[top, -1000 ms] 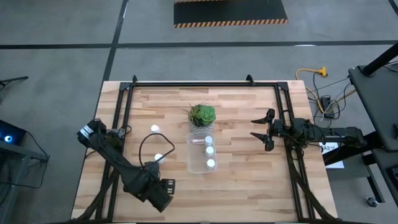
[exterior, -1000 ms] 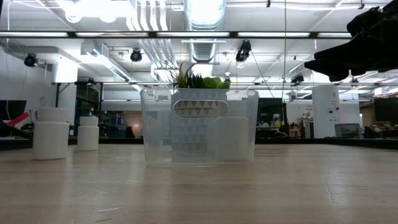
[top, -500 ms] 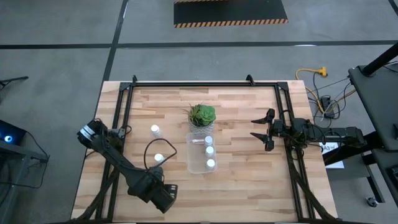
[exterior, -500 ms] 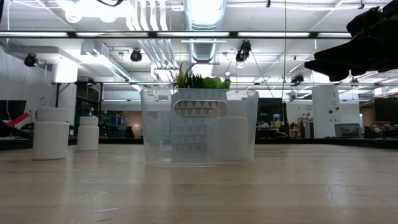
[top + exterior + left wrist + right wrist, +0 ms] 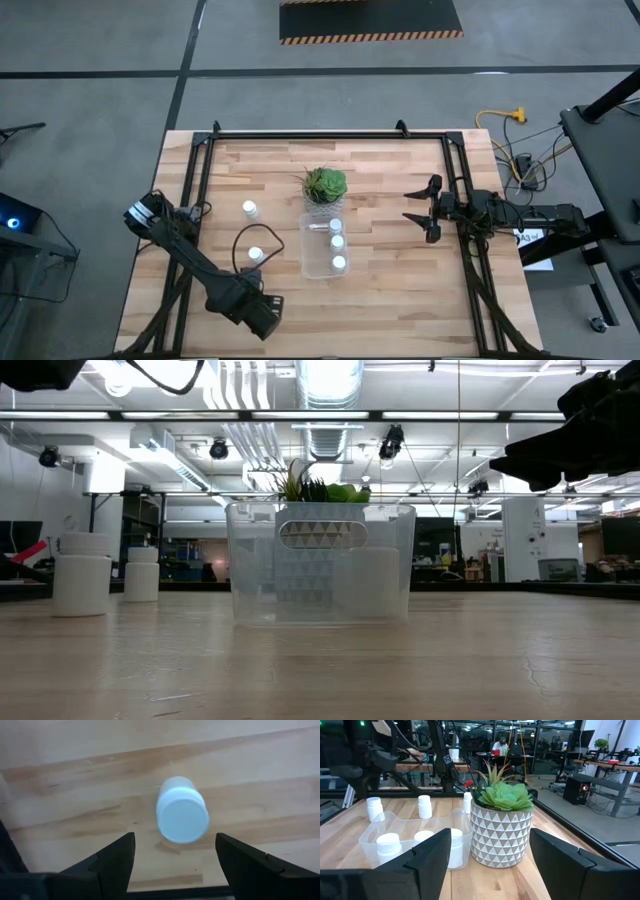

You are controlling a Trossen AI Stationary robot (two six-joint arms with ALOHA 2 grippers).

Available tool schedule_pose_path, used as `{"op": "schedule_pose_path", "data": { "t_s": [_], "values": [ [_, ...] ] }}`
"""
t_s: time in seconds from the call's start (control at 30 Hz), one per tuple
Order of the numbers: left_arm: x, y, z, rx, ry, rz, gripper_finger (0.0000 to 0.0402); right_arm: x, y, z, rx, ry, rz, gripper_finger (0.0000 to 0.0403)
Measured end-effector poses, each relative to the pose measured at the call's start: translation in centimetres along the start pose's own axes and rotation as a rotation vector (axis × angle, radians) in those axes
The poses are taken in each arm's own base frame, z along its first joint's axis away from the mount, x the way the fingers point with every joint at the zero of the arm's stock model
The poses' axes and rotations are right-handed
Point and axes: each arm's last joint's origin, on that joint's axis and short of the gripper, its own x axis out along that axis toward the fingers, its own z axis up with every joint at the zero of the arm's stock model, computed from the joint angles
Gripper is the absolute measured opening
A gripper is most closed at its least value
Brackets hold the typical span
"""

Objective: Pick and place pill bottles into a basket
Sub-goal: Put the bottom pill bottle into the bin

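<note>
High view first, going left to right: the left arm reaches down along the left side of the wooden worktop [image 5: 380, 290], and its pincer [image 5: 175, 851] is pointed straight down with its fingers spread wide apart, nothing between them. Its wrist view looks right onto the white cap of one pill bottle [image 5: 182, 816], standing upright on the wood in the gap between the two fingers but not touched by either. On the overhead that one is hidden under the left pincer, with two more loose bottles [image 5: 248, 208] a bit farther back, both well left of the basket [image 5: 312, 262]. The low view shows those two as white cylinders standing off to the left of the clear bin, apart from each other. The basket sits mid-worktop, and three upright bottles show inside it from above, in a row. The potted plant [image 5: 324, 185] is just behind the basket's far end, pretty much touching it. Over on the right, the right arm's pincer [image 5: 418, 207] hangs near the worktop's right rail, fingers wide open and empty, aimed at the plant and basket, well away from both.
</note>
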Motion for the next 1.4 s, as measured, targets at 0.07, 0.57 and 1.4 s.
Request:
{"op": "schedule_pose_path", "data": {
  "t_s": [0.07, 0.57, 1.4],
  "values": [
    [0.5, 0.0, 0.0, 0.001, 0.010, -0.003, 0.0258, 0.0, 0.0, 0.0, -0.001, 0.000, 0.000, 0.0260],
    [2.4, 0.1, 0.8, -0.008, 0.016, -0.009, 0.0258, 0.0, 0.0, 0.0, -0.001, 0.000, 0.000, 0.0260],
    [1.8, -1.0, 1.3, 0.086, 0.046, -0.066, 0.0144, 0.0, 0.0, 0.0, -0.001, 0.000, 0.000, 0.0260]
  ]
}}
